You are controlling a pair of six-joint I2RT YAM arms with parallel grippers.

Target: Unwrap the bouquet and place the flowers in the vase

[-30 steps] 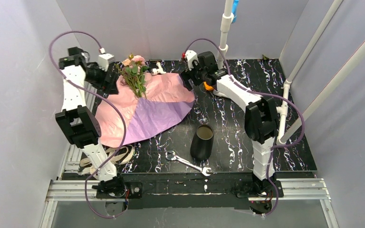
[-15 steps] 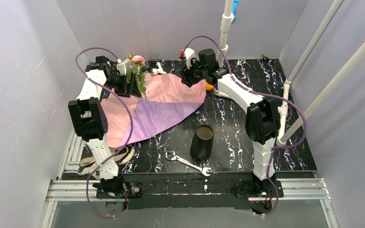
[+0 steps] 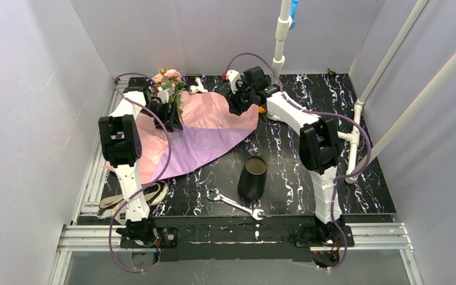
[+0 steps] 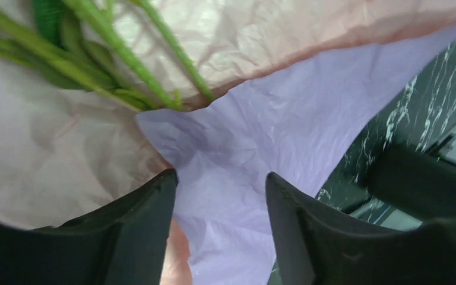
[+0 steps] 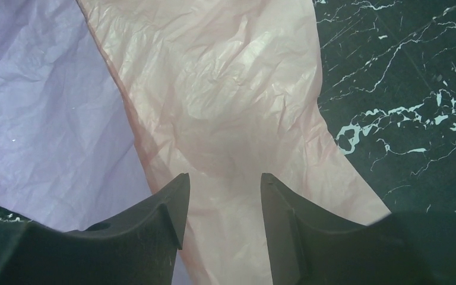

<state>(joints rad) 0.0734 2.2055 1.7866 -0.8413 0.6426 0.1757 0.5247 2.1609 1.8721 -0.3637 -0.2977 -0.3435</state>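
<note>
Far-left on the worktop (image 3: 309, 113): left arm (image 3: 120, 139) stretched forward, wrist pitched down over the flowers (image 3: 167, 83). Left jaws apart; the purple side of the wrapping paper (image 3: 202, 139) lies between them, and the green stems (image 4: 124, 65) end just beyond the tips.

Right arm (image 3: 314, 145) reaches to far centre, wrist down at the paper's pink right edge. Right jaws apart, pink paper running up between them; contact with the pads cannot be told.

Paper lies spread open, with the flowers on its far-left part and blooms toward the back wall. Vase (image 3: 253, 177) stands upright near centre, well apart from both jaws.
</note>
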